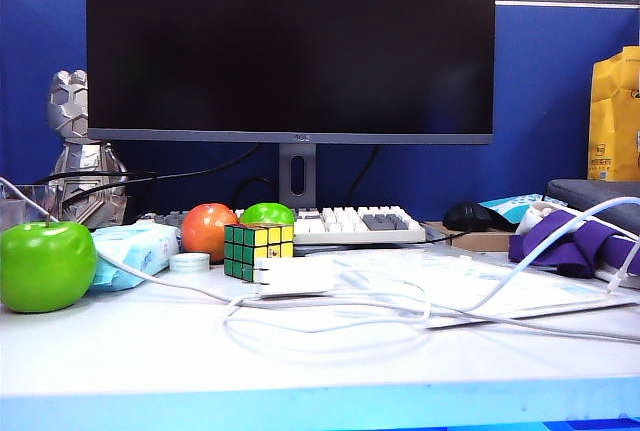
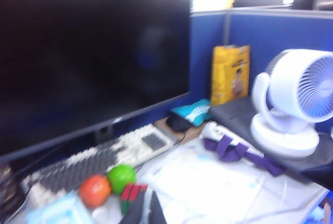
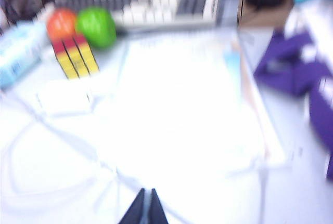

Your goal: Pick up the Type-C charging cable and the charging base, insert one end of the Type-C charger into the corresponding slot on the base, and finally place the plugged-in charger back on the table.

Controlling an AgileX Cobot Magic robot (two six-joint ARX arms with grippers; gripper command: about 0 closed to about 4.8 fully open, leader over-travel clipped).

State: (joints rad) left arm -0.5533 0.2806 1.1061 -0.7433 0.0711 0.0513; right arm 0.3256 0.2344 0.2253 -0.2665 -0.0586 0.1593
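While both arms are out of the exterior view, each wrist cam shows its own pincer tips. L pincer (image 2: 148,214) is clenched, nothing between the tips, held above the surface (image 1: 330,356) w/ the puzzle cube (image 1: 258,250) just past it. R pincer (image 3: 145,208) is also clenched and empty, over the near part of the surface, w/ blurred white cable loops beside it.

Charging base (image 1: 296,276) lies flat on the surface, just in front of the puzzle cube and touching or nearly touching it. Type-C charging cable (image 1: 330,316) sprawls in loose loops in front of and to the right of the base; one end reaches the base's side, can't tell if it's plugged in. More white cord rises toward the right edge past a purple strap (image 1: 570,241).

Green apple (image 1: 45,264) sits far left, tissue packet (image 1: 135,251) next to it, then an orange ball (image 1: 208,231) and green ball (image 1: 267,214) behind the cube. Keyboard (image 1: 345,223) and monitor (image 1: 290,46) stand at the back.
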